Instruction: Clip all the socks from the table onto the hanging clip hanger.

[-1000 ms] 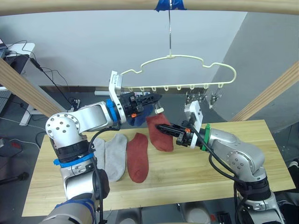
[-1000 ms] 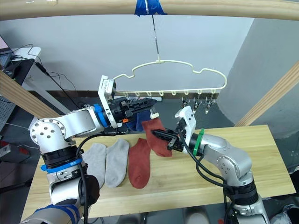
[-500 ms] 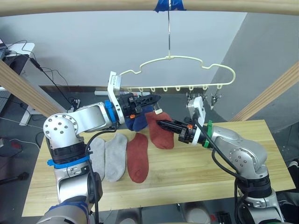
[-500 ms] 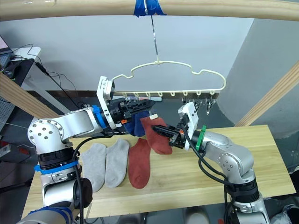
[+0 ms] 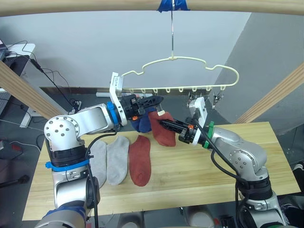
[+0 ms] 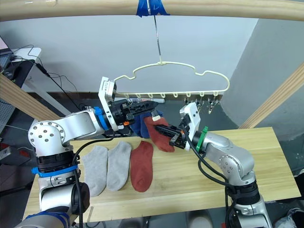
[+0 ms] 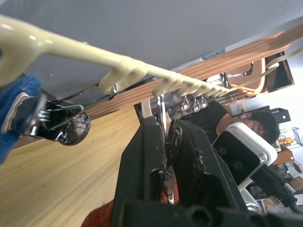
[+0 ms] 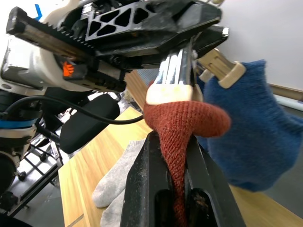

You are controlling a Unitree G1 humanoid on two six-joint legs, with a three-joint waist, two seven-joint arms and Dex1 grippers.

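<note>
- While the left gripper (image 5: 159, 99) pinches one small metal clip (image 8: 176, 71) of the clip hanger (image 5: 190, 61), its two black fingers sit nearly together on the clip's handles, and the clip's cream tips look parted just a touch.
- Right gripper (image 5: 161, 123) is up close from the other side, fingers closed tight on a rust red sock (image 5: 162, 129), the cuff pushed right against those cream tips in the right wrist view.
- Whether the sock's edge is actually between the clip's tips or only touching them, I cannot tell.
- Just beside it, a blue sock (image 8: 253, 137) already hangs from the neighbouring clip, so one sock at least is up.
- More clips (image 5: 204, 99) hang bunched at the hanger's right end, with no sock on them.
- Down on the table (image 5: 199, 180), two light grey socks (image 5: 108, 159) lie side by side and touching, with a second rust red sock (image 5: 140, 159) right next to them.
- So the step in hand reads as clipping the red sock: one arm opens the clip, the other feeds the fabric.
- Next call, as I judge it: seat the cuff deep between the tips, then let the left fingers ease off so the clip bites, and only then free the right hold.
- Release the sock too early and it likely drops back to the table.
</note>
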